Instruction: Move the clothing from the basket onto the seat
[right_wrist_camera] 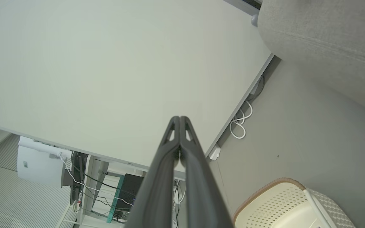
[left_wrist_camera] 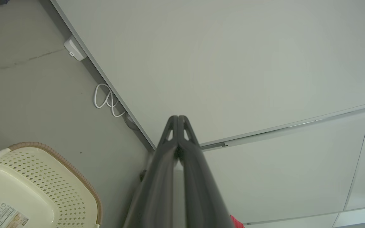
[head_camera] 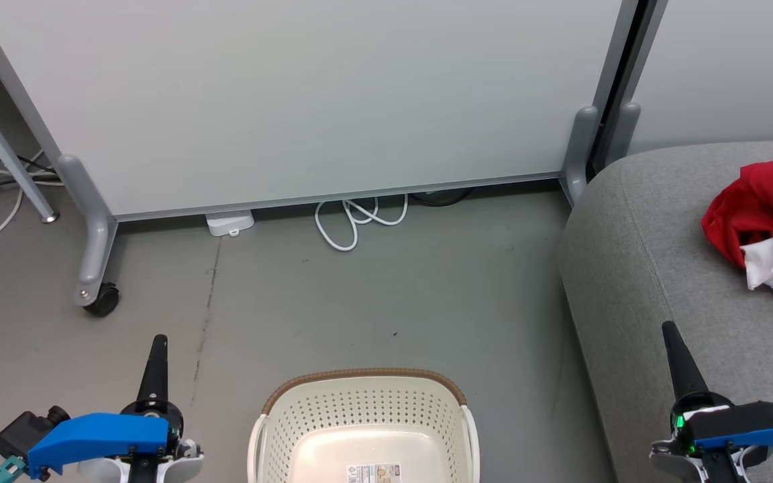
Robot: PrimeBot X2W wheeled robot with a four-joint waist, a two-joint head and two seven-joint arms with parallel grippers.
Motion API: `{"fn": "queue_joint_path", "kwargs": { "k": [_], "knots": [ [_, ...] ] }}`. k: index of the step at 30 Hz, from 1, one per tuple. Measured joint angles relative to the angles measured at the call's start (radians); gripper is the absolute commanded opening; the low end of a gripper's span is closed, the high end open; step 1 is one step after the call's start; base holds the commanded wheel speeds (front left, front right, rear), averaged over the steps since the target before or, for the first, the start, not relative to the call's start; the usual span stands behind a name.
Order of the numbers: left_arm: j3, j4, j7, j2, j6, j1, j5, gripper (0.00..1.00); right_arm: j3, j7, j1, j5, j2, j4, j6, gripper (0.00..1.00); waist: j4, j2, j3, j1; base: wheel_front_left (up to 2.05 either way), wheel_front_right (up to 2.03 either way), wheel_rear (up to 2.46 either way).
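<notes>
Presently the basket (head_camera: 363, 373) stands on the floor (head_camera: 386, 302) with its inside bare. The label (head_camera: 373, 473) on its bottom shows unobstructed, and no red fabric lies in the part in view. The basket's near side is cut off by the head view's lower edge. The clothing (head_camera: 762, 208) lies in a bunched red-and-white heap on the seat (head_camera: 655, 268), to the right of the basket and farther back, well apart from it. The heap runs off the view's right edge, so it cannot be told whether it holds one garment or two. The left hand (head_camera: 158, 343) is clenched on nothing, poised to the left of the basket. The right hand (head_camera: 670, 332) is likewise clenched and empty, to the right of the basket above the seat's near part.

Findings on risk: the transfer looks complete or close to it. The main hazard is an uncounted garment, since a piece lying at the basket's unseen near side would be left behind. A second hazard is the right hand, which is close above the seat. A careless sweep could catch the heap and drag it down to the floor beside the basket.
</notes>
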Motion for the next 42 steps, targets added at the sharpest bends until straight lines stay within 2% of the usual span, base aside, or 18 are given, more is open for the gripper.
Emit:
{"fn": "queue_joint_path", "kwargs": {
  "k": [42],
  "knots": [
    [0.08, -0.054, 0.089, -0.029, 0.0, -0.02, -0.267, 0.0, -0.008, 0.076, -0.023, 0.357, -0.002, -0.012, 0.0, 0.0, -0.024, 0.0, -0.003, 0.0, 0.0, 0.0, 0.0]
  ]
}}
